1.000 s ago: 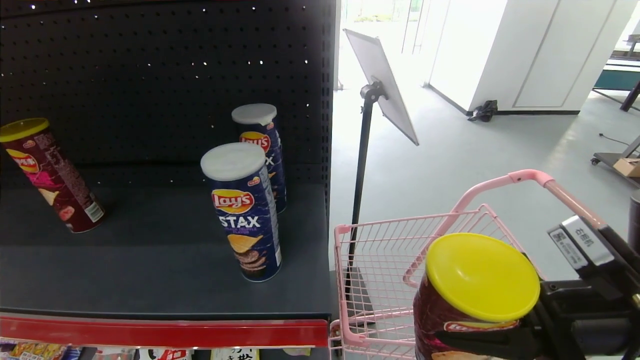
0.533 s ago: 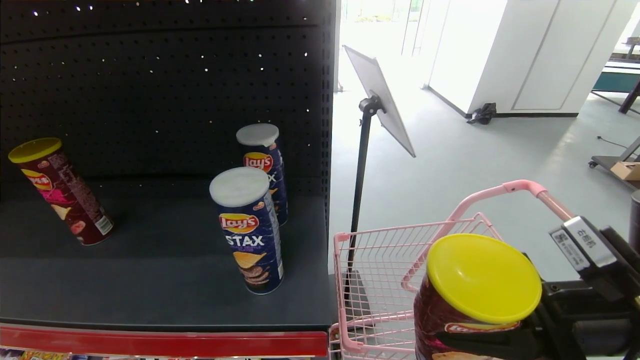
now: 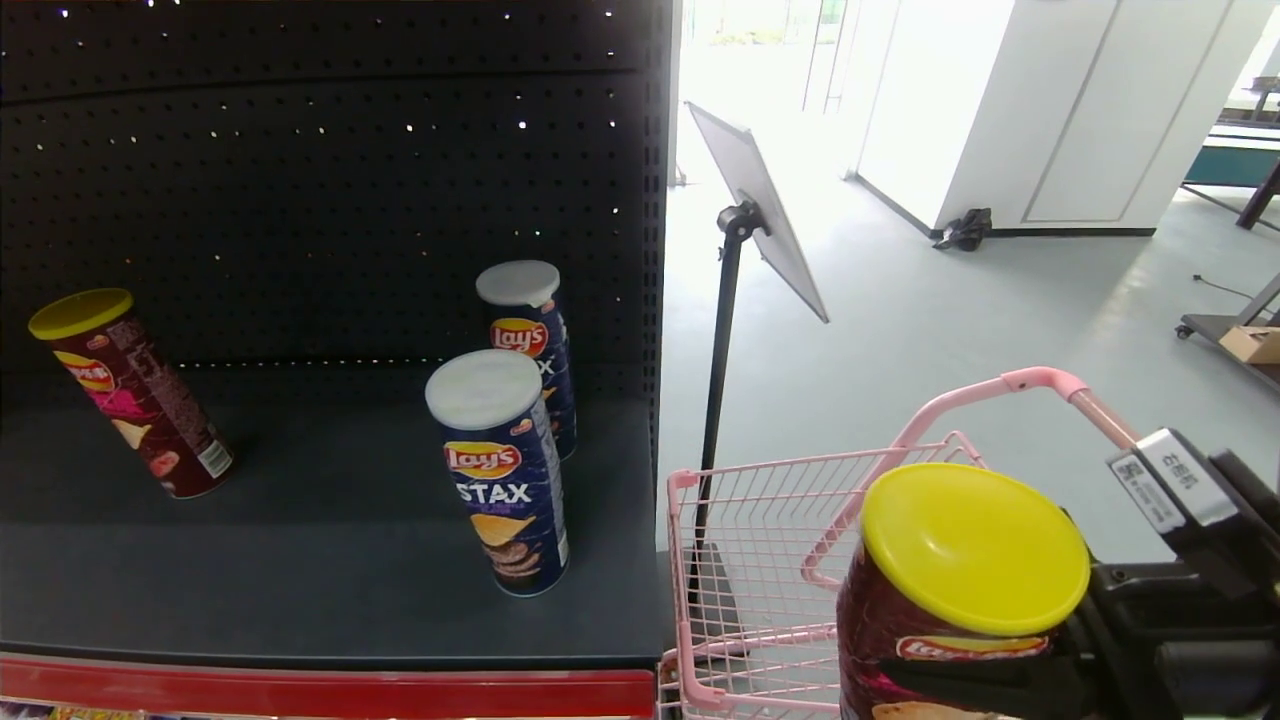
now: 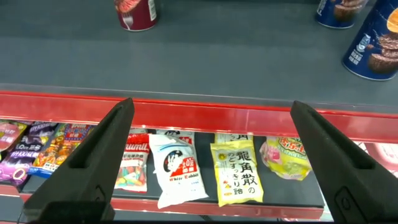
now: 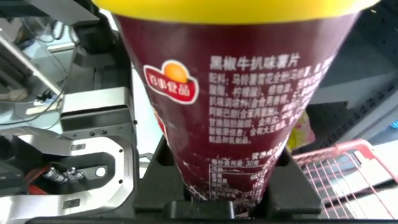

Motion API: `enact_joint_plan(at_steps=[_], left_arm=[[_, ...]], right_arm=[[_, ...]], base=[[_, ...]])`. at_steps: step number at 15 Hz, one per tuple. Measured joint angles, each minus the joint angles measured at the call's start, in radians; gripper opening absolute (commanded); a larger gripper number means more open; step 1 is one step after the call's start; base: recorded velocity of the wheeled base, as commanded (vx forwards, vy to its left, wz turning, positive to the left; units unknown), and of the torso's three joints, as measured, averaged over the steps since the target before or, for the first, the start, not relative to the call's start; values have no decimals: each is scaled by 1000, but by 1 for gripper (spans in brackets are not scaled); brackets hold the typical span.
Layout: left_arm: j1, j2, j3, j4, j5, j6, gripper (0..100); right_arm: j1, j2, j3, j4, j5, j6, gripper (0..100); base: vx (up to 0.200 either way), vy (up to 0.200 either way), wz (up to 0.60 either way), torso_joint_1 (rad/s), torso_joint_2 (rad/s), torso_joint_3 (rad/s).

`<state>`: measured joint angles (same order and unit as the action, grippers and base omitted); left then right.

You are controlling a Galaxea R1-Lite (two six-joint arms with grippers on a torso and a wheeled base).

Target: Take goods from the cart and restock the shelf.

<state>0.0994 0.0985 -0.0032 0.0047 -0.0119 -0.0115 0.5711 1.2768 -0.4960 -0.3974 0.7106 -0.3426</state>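
A dark shelf (image 3: pixel 300 540) with a perforated back panel (image 3: pixel 300 200) and a red front rail (image 3: pixel 330 690) takes up the left half of the head view, and pale floor lies beyond its right end. On the shelf, a maroon can with a yellow lid (image 3: pixel 140 400) sits far to the left and looks tilted from this angle. Two blue cans with white lids stand upright toward the right end. The nearer blue can (image 3: pixel 505 490) is close to the front edge and the farther blue can (image 3: pixel 530 340) is just behind it by the back panel.

A pink wire cart (image 3: pixel 780 462) stands just right of the shelf, with a tilted sign on a black stand (image 3: pixel 760 205) behind it. Above the cart, the right tool (image 5: pixel 227 180) is clamped on the middle of a second maroon can (image 3: pixel 970 545). The can is upright with its yellow lid on top, clear of the shelf.

The left tool (image 4: pixel 211 155) hangs in front of the red rail with its fingers (image 4: pixel 93 162) spread wide and nothing between them. Snack packets (image 4: pixel 236 171) hang in a row on the level under the rail.
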Motion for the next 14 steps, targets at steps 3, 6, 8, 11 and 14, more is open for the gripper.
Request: enact_joint_plan(at_steps=[3, 6, 8, 11, 14], left_arm=[[0, 0, 0, 0, 0, 0, 100], [0, 0, 0, 0, 0, 0, 100], [0, 0, 0, 0, 0, 0, 100], [0, 0, 0, 0, 0, 0, 100], [0, 0, 0, 0, 1, -6, 100]], right_arm=[[-9, -20, 25, -1, -3, 16, 0], [-12, -30, 13, -4, -31, 57, 0], [-19, -29, -15, -3, -59, 66, 0], [-24, -27, -37, -1, -95, 70, 0], [-23, -27, -39, -2, -108, 71, 0]], base=[[0, 0, 0, 0, 0, 0], [0, 0, 0, 0, 0, 0], [0, 0, 0, 0, 0, 0], [0, 0, 0, 0, 0, 0], [-200, 0, 0, 4, 2, -2]])
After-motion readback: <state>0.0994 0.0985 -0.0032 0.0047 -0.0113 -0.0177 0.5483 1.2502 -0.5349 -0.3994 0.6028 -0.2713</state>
